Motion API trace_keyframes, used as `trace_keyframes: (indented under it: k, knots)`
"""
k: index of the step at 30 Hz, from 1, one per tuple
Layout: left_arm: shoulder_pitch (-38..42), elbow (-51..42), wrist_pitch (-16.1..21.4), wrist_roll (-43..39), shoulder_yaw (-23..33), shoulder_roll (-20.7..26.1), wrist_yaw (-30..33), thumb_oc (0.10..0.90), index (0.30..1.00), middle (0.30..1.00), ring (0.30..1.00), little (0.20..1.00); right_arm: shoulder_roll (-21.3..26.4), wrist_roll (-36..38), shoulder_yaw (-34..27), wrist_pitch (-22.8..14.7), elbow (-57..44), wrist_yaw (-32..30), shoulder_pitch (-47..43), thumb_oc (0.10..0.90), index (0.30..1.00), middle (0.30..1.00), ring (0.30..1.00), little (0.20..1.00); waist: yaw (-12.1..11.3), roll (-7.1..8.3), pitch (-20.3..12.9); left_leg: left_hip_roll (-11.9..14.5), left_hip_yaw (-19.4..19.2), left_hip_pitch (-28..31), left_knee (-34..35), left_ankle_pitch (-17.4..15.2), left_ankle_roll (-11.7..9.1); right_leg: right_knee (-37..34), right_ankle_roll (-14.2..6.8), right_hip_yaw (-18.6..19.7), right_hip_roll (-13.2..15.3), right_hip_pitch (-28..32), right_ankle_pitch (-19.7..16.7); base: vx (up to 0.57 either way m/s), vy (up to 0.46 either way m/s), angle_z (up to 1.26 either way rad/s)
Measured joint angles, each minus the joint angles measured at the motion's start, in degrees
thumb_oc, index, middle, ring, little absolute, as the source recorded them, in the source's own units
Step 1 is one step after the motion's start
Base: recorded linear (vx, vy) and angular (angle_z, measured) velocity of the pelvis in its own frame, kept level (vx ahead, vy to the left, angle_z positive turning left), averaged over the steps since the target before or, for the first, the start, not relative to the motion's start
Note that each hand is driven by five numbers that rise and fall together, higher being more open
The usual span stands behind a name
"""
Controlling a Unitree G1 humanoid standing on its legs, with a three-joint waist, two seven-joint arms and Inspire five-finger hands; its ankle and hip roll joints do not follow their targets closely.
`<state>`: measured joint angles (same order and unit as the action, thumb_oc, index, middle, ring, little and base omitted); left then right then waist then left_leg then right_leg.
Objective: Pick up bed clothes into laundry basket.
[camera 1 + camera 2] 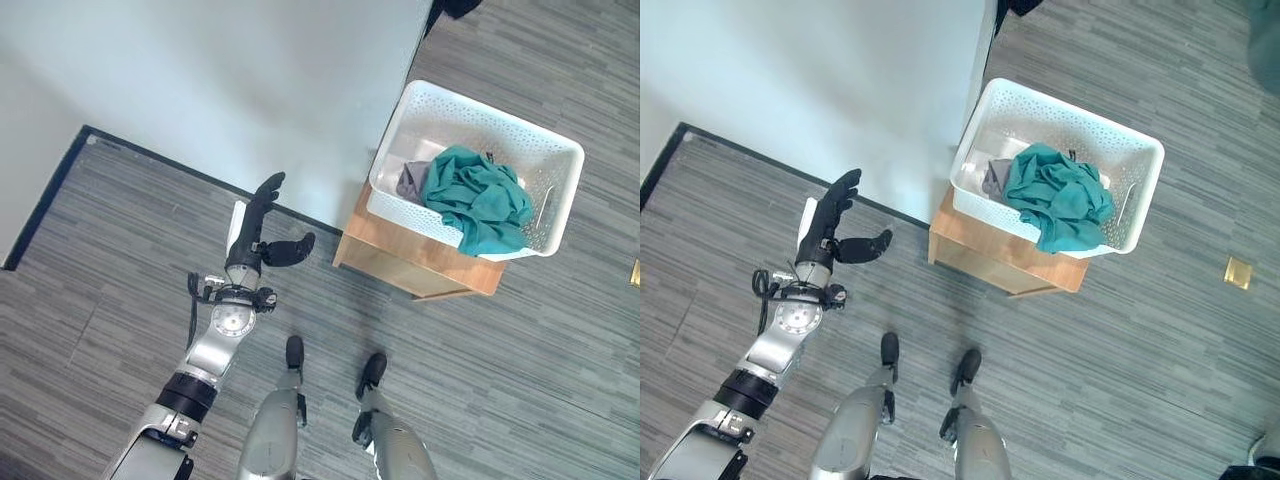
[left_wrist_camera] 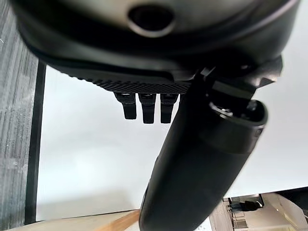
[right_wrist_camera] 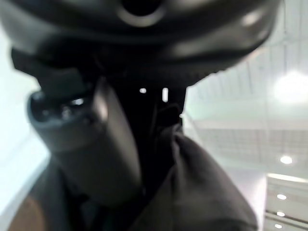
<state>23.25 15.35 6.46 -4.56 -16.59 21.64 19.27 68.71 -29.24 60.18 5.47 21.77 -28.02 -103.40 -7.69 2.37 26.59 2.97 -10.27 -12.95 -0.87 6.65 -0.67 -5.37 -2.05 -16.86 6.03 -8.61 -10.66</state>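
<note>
**Above the wooden stand: clothes in basket, right hand holding dark cloth aloft**

Right of the left hand [image 1: 262, 225] and well apart from it sits the white basket [image 1: 520, 135] on a low wooden stand [image 1: 420, 262]; a teal garment [image 1: 478, 198] lies bunched in it, one fold draped over the near rim; a grey piece [image 1: 411, 180] is tucked beside it against the basket's wall; the floor [image 1: 200, 80] spreads grey and bare of clothes between the left hand and the basket.

Left hand: fingers straight and spread, thumb out, holding nothing; it hovers over the floor near the wall.

Right hand [image 3: 91, 139]: wrist view shows its thumb pressed against a dark grey cloth [image 3: 202, 192], with ceiling lights behind, so I judge it raised high; it looks pinched on the cloth, though the fingers are mostly hidden.

Judgement: the right arm is the one carrying; the coming move turns on bringing that cloth over the basket's open top; long axis of the basket runs across the robot's front, slightly skewed; teal heap is soft, crumpled, piled toward the basket's middle.
</note>
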Motion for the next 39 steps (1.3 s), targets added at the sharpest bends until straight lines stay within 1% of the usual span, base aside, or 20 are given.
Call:
trace_keyframes:
  k: [6,10,14,15,16,18,19,20,21,22,23,25,29,34,36,38,39]
  knots:
    - [-0.96,0.0,0.0,0.07,-1.31,0.15,-0.94,0.8,0.9,0.9,0.9,0.9,0.0,-0.92,0.01,-0.27,0.24,0.07,1.55,0.4,0.3,0.3,0.3,0.3,0.39,0.28,-0.16,0.1,0.31,-1.01,-0.84,-0.02,-0.04,-0.04,-0.02,-0.09,-0.04,-0.44,0.08,0.0,-0.006,0.03]
    - [-1.13,0.0,-0.01,0.07,-1.31,0.48,-0.94,0.8,0.9,0.9,0.9,0.9,-0.01,-0.9,0.08,-0.39,0.53,0.26,3.32,0.4,0.3,0.3,0.3,0.3,0.46,0.85,-0.6,0.1,0.26,-2.45,-1.14,-0.02,-0.01,0.04,0.09,-0.05,-0.04,-1.79,-0.05,-0.04,0.005,-0.01]
    - [-1.55,0.0,-0.01,0.07,-1.26,0.48,-0.9,0.8,0.9,0.9,0.9,0.9,-0.24,-0.71,-1.79,-0.44,0.4,0.43,8.58,0.4,0.3,0.3,0.3,0.3,0.43,0.84,-0.6,0.06,0.13,-2.87,-1.09,-0.1,0.1,0.06,0.3,-0.01,0.01,-2.31,-0.41,-0.02,0.011,0.0]
    - [-1.58,0.0,-0.01,0.07,-1.24,0.41,-0.77,0.8,0.9,0.9,0.9,0.9,-0.81,-0.63,-5.59,-0.66,-0.17,0.47,12.35,0.4,0.3,0.3,0.3,0.3,0.52,0.84,-0.6,0.07,0.14,-2.91,-1.11,-0.12,0.11,0.06,0.3,0.07,0.03,-2.4,-0.43,-0.05,0.028,0.0]
    - [-1.63,0.01,-0.01,0.07,-1.15,0.2,-0.54,0.8,0.9,0.9,0.9,0.9,-2.4,-0.18,-11.63,-0.59,-1.37,0.26,17.7,0.4,0.3,0.3,0.3,0.3,0.53,0.85,-0.61,0.05,0.1,-2.99,-1.09,-0.16,0.13,0.06,0.32,0.11,0.06,-2.49,-0.47,0.0,0.0,0.0]
    - [-1.55,-0.02,-0.01,0.07,-0.97,0.17,-0.22,0.8,0.9,0.9,0.9,0.9,-3.06,0.7,-15.75,-0.32,-3.75,0.38,22.08,0.4,0.3,0.3,0.3,0.3,0.61,0.85,-0.61,-0.01,-0.08,-3.49,-1.17,-0.17,0.13,0.07,0.33,0.19,0.08,-3.02,-0.48,-0.01,0.007,-0.02]
    - [-1.6,0.01,-0.1,0.06,-0.42,0.07,0.32,0.8,0.9,0.9,0.9,0.9,-4.76,0.82,-22.64,-0.16,-8.08,0.33,29.33,0.4,0.3,0.3,0.3,0.3,0.89,0.84,-0.61,0.02,-0.08,-4.23,-1.32,-0.17,0.13,0.07,0.43,0.22,0.1,-3.73,-0.54,-0.02,0.009,-0.04]
    - [-1.59,0.01,-0.21,0.07,-0.21,0.06,0.46,0.8,0.9,0.9,0.9,0.9,-5.47,0.83,-23.62,0.16,-9.46,0.31,31.11,0.4,0.3,0.3,0.3,0.3,1.14,0.75,-0.56,0.0,-0.3,-4.34,-1.33,-0.17,0.13,0.07,0.44,0.4,0.13,-3.95,-0.54,-0.01,0.009,-0.06]
    - [-1.58,0.0,-0.42,0.12,-0.15,0.01,0.64,0.8,0.9,0.9,0.9,0.9,-7.95,0.5,-28.04,0.07,-12.17,0.5,36.5,0.4,0.3,0.3,0.3,0.3,1.33,0.68,-0.53,0.01,-0.42,-4.36,-1.34,-0.17,0.13,0.08,0.47,0.68,0.1,-4.02,-0.57,-0.03,0.006,-0.06]
    - [-1.58,-0.05,-0.42,0.15,-0.12,-0.06,0.7,0.8,0.9,0.9,0.9,0.9,-9.06,0.47,-29.74,0.19,-13.58,0.37,38.83,0.4,0.3,0.3,0.3,0.3,1.38,0.66,-0.53,0.05,-0.39,-4.35,-1.34,-0.18,0.13,0.08,0.52,0.67,0.08,-3.99,-0.61,-0.01,0.0,-0.06]
    - [-1.5,-0.05,-0.48,0.17,-0.14,-0.08,0.85,0.8,0.9,0.9,0.9,0.9,-9.9,0.11,-29.96,0.08,-14.55,0.39,40.66,0.4,0.3,0.3,0.3,0.3,1.86,0.5,-0.46,0.05,-0.58,-4.4,-1.32,-0.2,0.13,0.08,0.59,0.83,0.1,-4.15,-0.66,-0.01,-0.007,-0.04]
    - [-1.47,-0.07,-0.49,0.23,-0.13,-0.44,1.18,0.8,0.9,0.9,0.9,0.9,-9.95,-1.01,-30.04,0.01,-16.01,0.4,43.28,0.4,0.3,0.3,0.3,0.3,2.18,0.38,-0.43,0.07,-0.69,-4.38,-1.32,-0.21,0.13,0.08,0.63,0.93,0.1,-4.15,-0.69,-0.01,-0.007,-0.02]
    - [-1.26,-0.07,-0.5,0.27,-0.17,-0.63,1.41,0.8,0.9,0.9,0.9,0.9,-9.94,-1.53,-31.11,0.16,-15.83,0.39,44.34,0.4,0.3,0.3,0.3,0.3,2.34,0.25,-0.46,0.14,-1.24,-4.34,-1.31,-0.21,0.13,0.08,0.76,1.46,0.1,-4.38,-0.79,-0.01,-0.013,-0.06]
    - [-1.35,-0.04,-0.52,0.28,-0.2,-0.9,1.51,0.8,0.9,0.9,0.9,0.9,-9.6,-1.36,-36.56,0.32,-14.67,-0.01,47.55,0.4,0.3,0.3,0.3,0.3,2.3,0.14,-0.43,0.2,-1.63,-4.53,-1.31,-0.22,0.14,0.09,0.84,1.8,0.11,-4.76,-1.01,-0.02,-0.026,-0.05]
    - [-1.37,0.0,-0.54,0.27,-0.44,-0.85,1.53,0.8,0.9,0.9,0.9,0.9,-9.24,-1.04,-36.89,0.09,-9.63,-1.01,47.54,0.4,0.3,0.3,0.3,0.3,2.27,0.14,-0.43,0.15,-2.28,-4.78,-1.27,-0.21,0.14,0.08,0.65,2.94,0.17,-5.46,-1.47,-0.02,0.005,-0.13]
    - [-1.34,0.03,-0.55,0.23,-0.69,-0.84,1.55,0.8,0.9,0.9,0.9,0.9,-9.09,1.67,-36.82,1.58,-1.67,-1.06,47.52,0.4,0.3,0.3,0.3,0.3,2.42,0.06,-0.38,0.04,-3.01,-5.73,-1.12,-0.23,0.12,0.08,0.6,3.32,0.3,-6.76,-1.88,-0.01,0.007,-0.15]
    - [-1.36,0.14,-0.55,0.23,-0.88,-0.92,1.61,0.8,0.9,0.9,0.9,0.9,-9.09,2.88,-36.82,2.09,0.42,-1.03,47.55,0.4,0.3,0.3,0.3,0.3,2.61,-0.14,-0.26,0.0,-3.25,-6.06,-1.08,-0.17,0.21,0.08,0.57,3.68,0.27,-7.3,-2.08,-0.02,0.01,-0.13]
